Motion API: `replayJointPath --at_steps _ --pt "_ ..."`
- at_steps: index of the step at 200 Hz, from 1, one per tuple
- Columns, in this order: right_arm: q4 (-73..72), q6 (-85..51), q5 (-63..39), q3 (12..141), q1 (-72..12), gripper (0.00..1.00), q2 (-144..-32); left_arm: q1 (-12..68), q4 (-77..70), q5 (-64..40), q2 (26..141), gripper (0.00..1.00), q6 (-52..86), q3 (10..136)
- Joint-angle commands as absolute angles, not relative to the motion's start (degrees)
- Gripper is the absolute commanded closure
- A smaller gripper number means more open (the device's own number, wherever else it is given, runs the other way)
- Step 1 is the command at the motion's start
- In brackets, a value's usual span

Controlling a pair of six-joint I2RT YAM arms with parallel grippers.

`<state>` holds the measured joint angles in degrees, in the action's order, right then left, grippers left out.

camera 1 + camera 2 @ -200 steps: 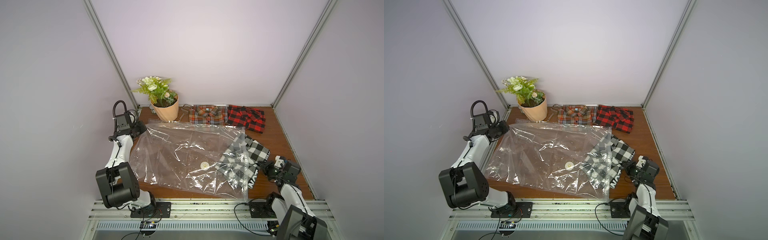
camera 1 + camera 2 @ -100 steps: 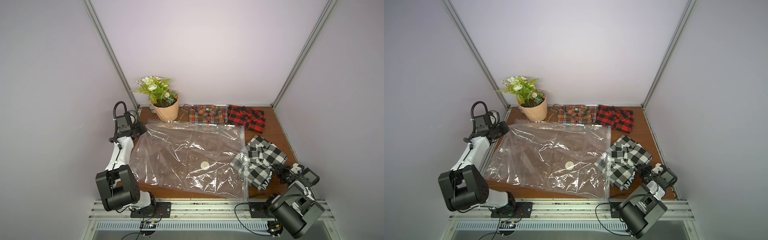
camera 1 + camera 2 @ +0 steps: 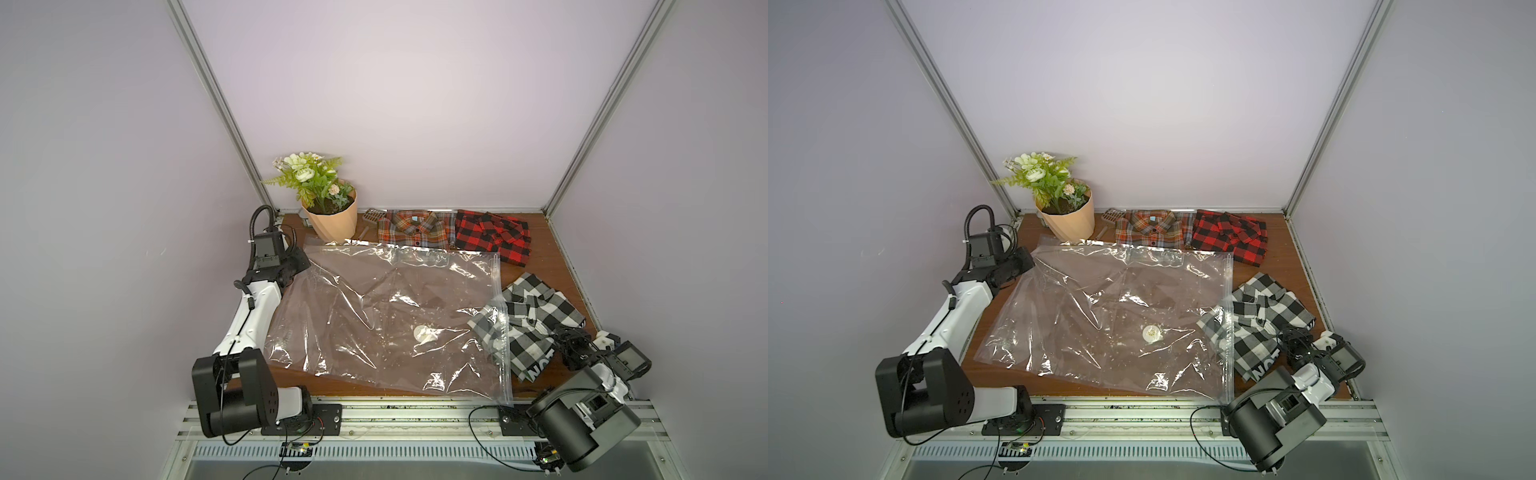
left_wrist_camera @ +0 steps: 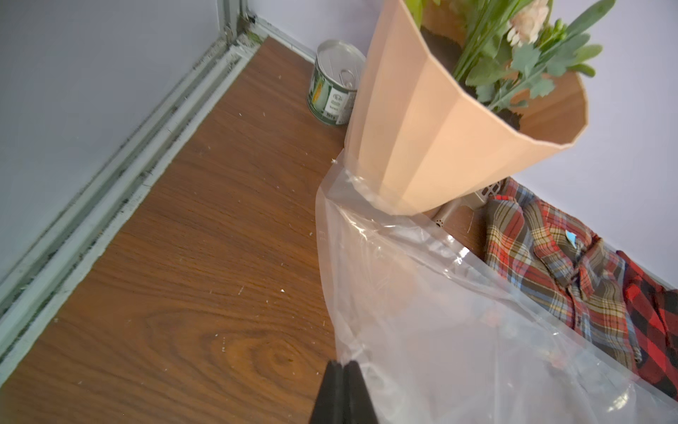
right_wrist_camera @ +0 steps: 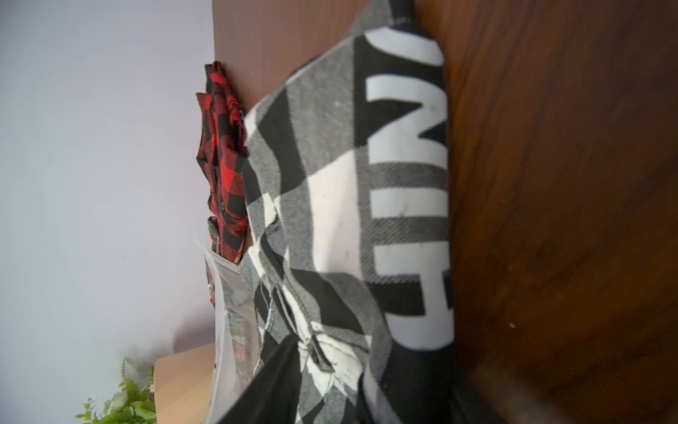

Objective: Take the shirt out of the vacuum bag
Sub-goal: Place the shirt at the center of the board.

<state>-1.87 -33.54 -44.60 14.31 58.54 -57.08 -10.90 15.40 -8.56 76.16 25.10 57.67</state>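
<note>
Item: shirt (image 3: 536, 316), blk/wht check, laid near-right on counter (image 3: 544, 266). Mostly out, but left part is seen through plastic at zip strip (image 3: 500, 332).
Container: vacuum bag (image 3: 374, 316), clear, spread flat at centre; far-left corner rests against flower pot (image 3: 332, 216).
L pincer (image 4: 343, 365): together, clamped on bag's far-left edge.
R pincer (image 3: 571, 345): at shirt's near-right edge; apart or gripping cannot be told.
Risk 1: extraction judged incomplete; if shirt is left here, part stays in the mouth.
Risk 2: if shirt snags on strip, bag could be dragged right, esp. if L grip slips.
Risk 3: pot could be tipped by a tugged bag.
Risk 4: shirt could be pulled off counter's right edge.
</note>
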Motion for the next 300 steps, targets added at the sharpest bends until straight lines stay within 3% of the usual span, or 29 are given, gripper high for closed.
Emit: replayJointPath --at_steps 1,40,50,59,69,102,127,159,200,242,272,300 --pt "0.9 -33.4 -42.9 15.6 59.1 0.44 -55.5 -13.4 17.4 -4.7 76.0 1.00 25.1 60.1" --pt "2.4 -33.2 -43.5 16.2 59.9 0.39 -54.7 -15.6 18.3 -5.5 75.6 0.98 24.1 60.0" --pt "3.8 -32.2 -43.8 17.1 59.9 0.33 -53.4 -15.5 18.6 -5.9 75.1 0.84 24.3 60.0" --pt "3.9 -31.9 -44.3 16.8 59.9 0.30 -51.9 -15.0 18.1 -6.8 74.0 0.62 24.9 60.1" --pt "3.4 -32.0 -44.7 15.9 59.9 0.29 -49.9 -13.4 18.5 -5.2 72.6 0.49 24.9 60.7" --pt "6.5 -31.7 -42.5 15.5 59.9 0.29 -45.3 -6.8 18.8 -4.0 69.1 0.32 26.1 63.5" --pt "8.3 -33.2 -40.2 16.2 59.9 0.29 -43.8 -0.3 18.5 -2.0 67.3 0.31 26.3 64.4" --pt "10.2 -35.8 -37.2 17.8 59.9 0.28 -40.4 13.6 16.9 2.6 67.6 0.30 26.6 64.0" --pt "14.7 -30.8 -34.7 21.7 59.4 0.27 -41.4 29.1 9.9 1.9 70.7 0.31 28.9 58.9" --pt "14.8 -32.1 -36.0 23.3 58.0 0.27 -39.1 37.2 0.6 -4.6 76.8 0.32 32.6 51.0" --pt "13.9 -32.6 -36.3 25.7 50.7 0.26 -38.0 40.5 -5.5 -8.4 81.4 0.34 35.0 46.6" --pt "17.0 -31.6 -33.8 27.7 38.2 0.24 -39.8 40.6 -10.7 -10.6 84.3 0.36 37.5 42.8"
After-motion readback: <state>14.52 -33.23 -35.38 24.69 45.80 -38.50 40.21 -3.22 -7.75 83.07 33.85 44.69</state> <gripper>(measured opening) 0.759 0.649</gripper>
